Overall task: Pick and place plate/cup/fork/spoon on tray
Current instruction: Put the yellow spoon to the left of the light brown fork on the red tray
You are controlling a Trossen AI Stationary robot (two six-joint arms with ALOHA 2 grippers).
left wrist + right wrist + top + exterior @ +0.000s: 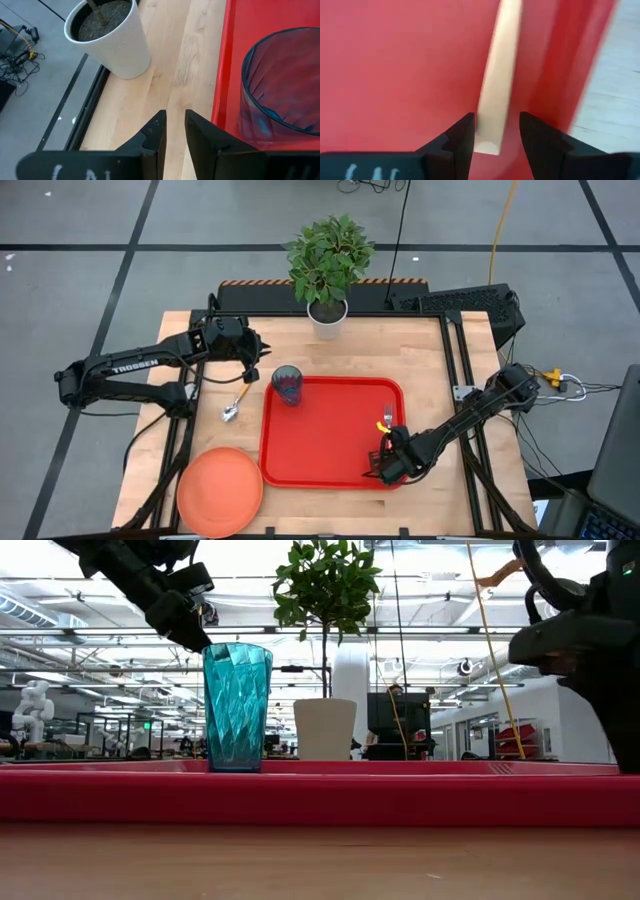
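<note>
Right wrist view: right gripper (pixel 496 132) spread around the fork (pixel 497 85) handle on the tray (pixel 395 70); left gripper (pixel 174 131) slightly parted, empty, beside the cup (pixel 280 85).

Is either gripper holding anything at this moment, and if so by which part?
Nothing is held. The right gripper has open fingers either side of the fork handle's end on the tray. The left gripper is empty beside the cup.

Even overhead light falls on my table (pixel 420 360), with soft shadows. Level across it, bright ceiling strips backlight my arms into silhouettes. Past my right fingers (pixel 460 137) the fork (pixel 497 85) smears with motion blur.
</note>
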